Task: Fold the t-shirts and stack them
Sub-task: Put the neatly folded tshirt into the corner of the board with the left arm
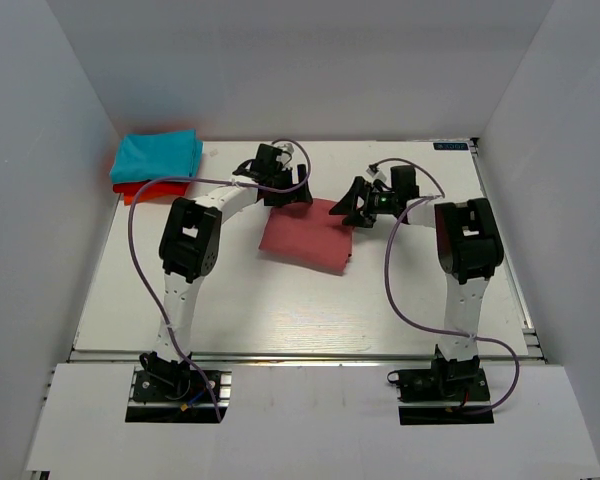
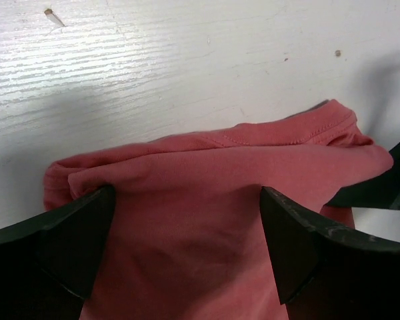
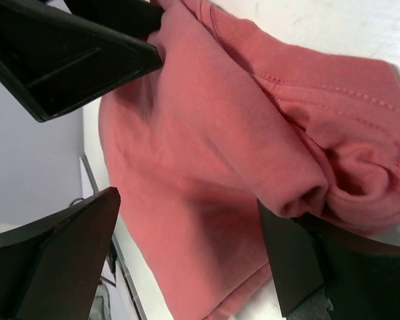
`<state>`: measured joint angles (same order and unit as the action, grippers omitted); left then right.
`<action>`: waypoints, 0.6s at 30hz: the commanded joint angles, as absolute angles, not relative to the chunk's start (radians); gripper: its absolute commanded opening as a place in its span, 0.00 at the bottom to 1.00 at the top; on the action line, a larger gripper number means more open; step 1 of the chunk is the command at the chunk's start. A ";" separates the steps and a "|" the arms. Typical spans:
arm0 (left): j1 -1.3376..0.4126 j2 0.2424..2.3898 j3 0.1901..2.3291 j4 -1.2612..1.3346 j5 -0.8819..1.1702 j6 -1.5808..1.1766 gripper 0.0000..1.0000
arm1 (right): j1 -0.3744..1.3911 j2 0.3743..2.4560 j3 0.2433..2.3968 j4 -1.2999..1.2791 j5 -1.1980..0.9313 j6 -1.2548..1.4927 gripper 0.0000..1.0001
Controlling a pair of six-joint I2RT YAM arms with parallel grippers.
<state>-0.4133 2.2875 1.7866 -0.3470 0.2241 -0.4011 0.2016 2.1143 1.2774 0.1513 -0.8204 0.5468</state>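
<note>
Salmon-pink t-shirt (image 1: 305, 240) mid-table, left claw (image 1: 292, 195) and right claw (image 1: 352, 213) released astride far edge, open tabletop (image 1: 280, 310) nearer.

White bench (image 1: 280, 310): folded salmon-pink tee (image 1: 305, 240) lies mid-bench toward the far edge; orange-red tee (image 1: 140, 190), seemingly folded, at far left corner.

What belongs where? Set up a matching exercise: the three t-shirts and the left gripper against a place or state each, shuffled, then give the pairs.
1 turquoise t-shirt
2 orange-red t-shirt
3 salmon-pink t-shirt
4 left gripper

A folded, middle of the table
B open over pink cloth
C top of the far-left pile
D bottom of the far-left pile

Pairs: 1-C, 2-D, 3-A, 4-B.
</note>
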 commanded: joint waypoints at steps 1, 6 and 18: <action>-0.387 2.307 1.775 -0.328 0.210 -0.397 1.00 | 0.158 2.183 1.220 0.267 -0.758 0.632 0.90; -0.377 2.284 1.738 -0.267 0.267 -0.385 1.00 | 0.149 2.192 1.203 0.304 -0.795 0.667 0.90; -0.377 1.922 1.671 -0.264 0.019 -0.305 1.00 | 0.183 1.692 1.114 0.028 -0.618 0.394 0.90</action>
